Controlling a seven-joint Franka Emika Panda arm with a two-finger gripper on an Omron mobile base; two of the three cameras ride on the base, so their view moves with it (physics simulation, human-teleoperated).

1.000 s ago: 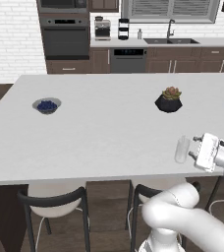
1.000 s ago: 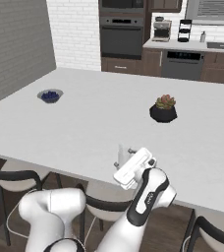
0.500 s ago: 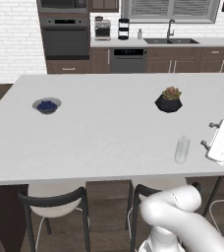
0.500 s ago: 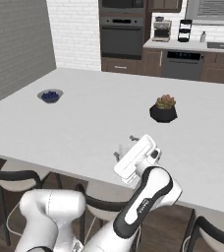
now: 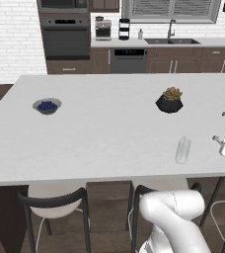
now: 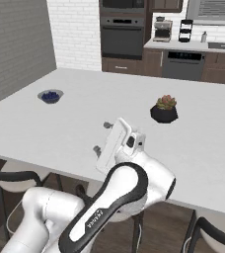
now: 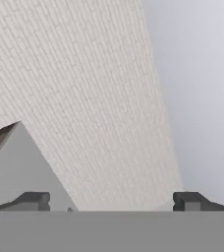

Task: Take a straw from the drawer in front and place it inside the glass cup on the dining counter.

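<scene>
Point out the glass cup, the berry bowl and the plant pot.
glass cup (image 5: 182, 150): left base view, middle of its clear wall.
berry bowl (image 5: 47, 106): left base view, on the blue berries.
plant pot (image 5: 169, 104): left base view, black front face.

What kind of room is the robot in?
It looks like a home kitchen. There is a built-in oven in the back wall, a sink with a tap, and a big white dining counter with stools tucked under it.

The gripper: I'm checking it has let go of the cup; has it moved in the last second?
Yes. The gripper swung right, away from the glass cup, fingers open.
</scene>
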